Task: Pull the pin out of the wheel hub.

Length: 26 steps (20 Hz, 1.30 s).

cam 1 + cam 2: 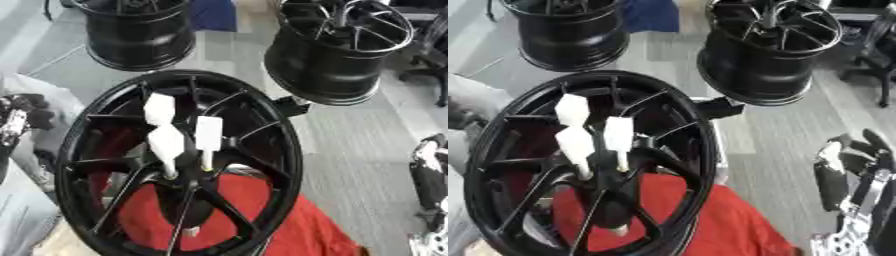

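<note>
white pins (597,140) upright in black wheel hub (588,165); right hand (842,175) apart.

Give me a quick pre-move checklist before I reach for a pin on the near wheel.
1. White pins seated in the hub: ok, several stand up from it.
2. Path to pins open: ok, nothing covers them.
3. Right hand clear of the wheel: ok, off to its right.
4. Left hand clear: ok, at left edge.
5. Either hand's fingers ready: right ok, open; left, cannot tell.
</note>
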Available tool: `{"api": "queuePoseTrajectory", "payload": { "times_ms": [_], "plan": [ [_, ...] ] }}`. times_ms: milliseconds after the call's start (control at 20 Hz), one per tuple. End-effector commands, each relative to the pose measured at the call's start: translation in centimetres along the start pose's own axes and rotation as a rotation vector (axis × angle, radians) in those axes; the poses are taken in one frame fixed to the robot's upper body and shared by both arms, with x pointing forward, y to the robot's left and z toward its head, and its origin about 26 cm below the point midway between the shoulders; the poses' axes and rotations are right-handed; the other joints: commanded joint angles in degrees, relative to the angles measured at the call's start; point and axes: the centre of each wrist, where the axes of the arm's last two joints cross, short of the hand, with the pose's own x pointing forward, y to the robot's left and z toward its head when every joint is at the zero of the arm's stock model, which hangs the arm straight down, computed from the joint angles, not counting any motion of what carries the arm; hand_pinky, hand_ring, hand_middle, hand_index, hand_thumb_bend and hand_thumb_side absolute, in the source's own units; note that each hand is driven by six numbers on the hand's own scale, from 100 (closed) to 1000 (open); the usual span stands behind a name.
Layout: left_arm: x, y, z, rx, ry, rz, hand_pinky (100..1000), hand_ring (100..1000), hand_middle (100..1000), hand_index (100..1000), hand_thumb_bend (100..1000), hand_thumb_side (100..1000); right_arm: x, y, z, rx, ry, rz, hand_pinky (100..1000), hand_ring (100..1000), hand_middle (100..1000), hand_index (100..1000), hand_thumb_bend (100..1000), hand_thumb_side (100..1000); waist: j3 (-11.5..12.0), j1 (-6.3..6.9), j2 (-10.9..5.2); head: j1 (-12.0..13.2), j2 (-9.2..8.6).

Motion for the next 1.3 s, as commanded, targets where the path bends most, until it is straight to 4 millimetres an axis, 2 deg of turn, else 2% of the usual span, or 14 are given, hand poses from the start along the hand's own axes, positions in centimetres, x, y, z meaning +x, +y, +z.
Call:
{"api": "queuePoseTrajectory", "payload": {
  "times_ms": [50,300,450,500,550,800,950,1100,1300],
  "plan": [
    [1.7,1.2,-0.6,-0.025,-0.069,-0.052,637,661,634,726,100,579,0.5,-0.2,-0.2,0.001,-0.018,-0.012,641,592,635,822,100,426,-0.05,0.34,-0.6,0.22,-0.15],
    [4.5,3.3,-1.5,-0.128,-0.218,-0.154,642,674,648,747,100,474,0.5,-0.3,-0.3,0.005,-0.024,-0.003,641,592,635,821,100,427,-0.22,0.74,-0.91,0.22,-0.15],
    [7.3,4.8,-2.5,-0.251,-0.351,-0.252,648,688,665,777,100,346,0.4,-0.4,-0.4,0.009,-0.028,0.003,641,593,635,821,100,429,-0.48,1.17,-1.21,0.25,-0.15],
    [8.2,5.2,-2.9,-0.299,-0.396,-0.288,650,689,668,780,100,331,0.4,-0.4,-0.4,0.01,-0.029,0.005,641,593,635,821,100,429,-0.55,1.31,-1.32,0.27,-0.15],
    [9.1,5.5,-3.3,-0.346,-0.436,-0.321,658,702,683,794,100,270,0.4,-0.4,-0.4,0.012,-0.03,0.007,641,593,635,821,100,430,-0.65,1.46,-1.43,0.33,-0.15],
    [13.9,6.3,-5.9,-0.634,-0.636,-0.563,693,725,721,820,100,244,0.4,-0.5,-0.4,0.029,-0.035,0.015,641,593,635,821,100,430,-1.3,2.05,-1.98,0.27,-0.15],
    [15.9,6.1,-7.5,-0.803,-0.7,-0.731,718,747,750,839,100,251,0.3,-0.6,-0.4,0.041,-0.038,0.02,641,593,635,822,100,429,-1.99,2.28,-2.18,0.25,-0.15],
    [16.6,5.2,-9.2,-0.982,-0.723,-0.894,741,767,784,863,100,269,0.3,-0.6,-0.3,0.052,-0.039,0.023,641,592,635,822,100,428,-2.65,2.47,-2.37,0.31,-0.15],
    [16.1,3.1,-11.7,-1.148,-0.736,-1.037,754,756,794,872,100,279,0.2,-0.7,-0.2,0.061,-0.037,0.025,641,592,634,822,100,426,-3.11,2.59,-2.46,-0.09,-0.15]
  ]
}}
